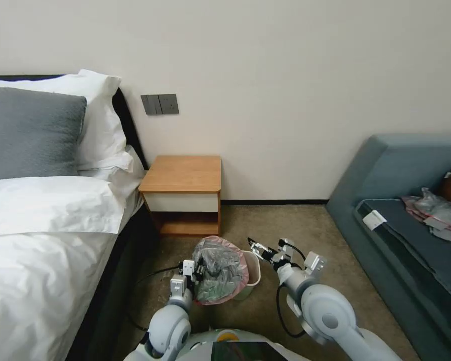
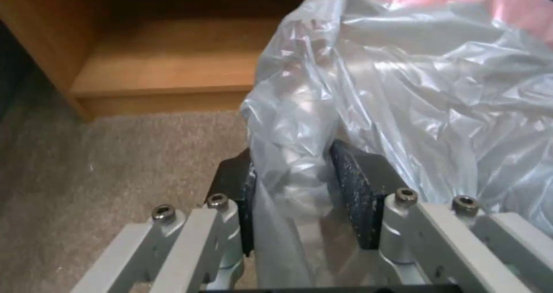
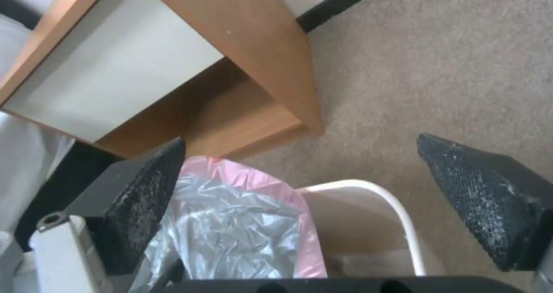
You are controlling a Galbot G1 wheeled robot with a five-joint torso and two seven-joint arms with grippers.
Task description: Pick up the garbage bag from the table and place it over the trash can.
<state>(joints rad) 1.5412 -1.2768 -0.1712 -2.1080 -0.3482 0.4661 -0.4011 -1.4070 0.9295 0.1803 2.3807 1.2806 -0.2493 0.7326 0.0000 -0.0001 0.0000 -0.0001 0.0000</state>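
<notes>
We log: left gripper [image 2: 291,200], fingers [image 2: 354,198] clamped on garbage bag [image 1: 219,271] draped over trash can [image 1: 253,276]; right gripper [image 3: 322,198], fingers spread wide, empty, above the can.

My right pincer [image 3: 300,198] is spread wide, its two black textured pads [image 3: 487,198] well apart and gripping nothing. Between them lies the crinkly grey translucent plastic garbage bag with a pink rim [image 3: 242,224], bunched over one side of the cream rounded plastic trash can [image 3: 397,211], whose other side shows its bare rim and open inside. Just beyond the bin stands the orange-brown wooden nightstand surface [image 3: 259,38] with its white drawer front [image 3: 115,81] and low shelf [image 3: 242,120], on beige carpet [image 3: 438,68]. A black skirting strip [image 3: 340,1] runs behind it.
</notes>
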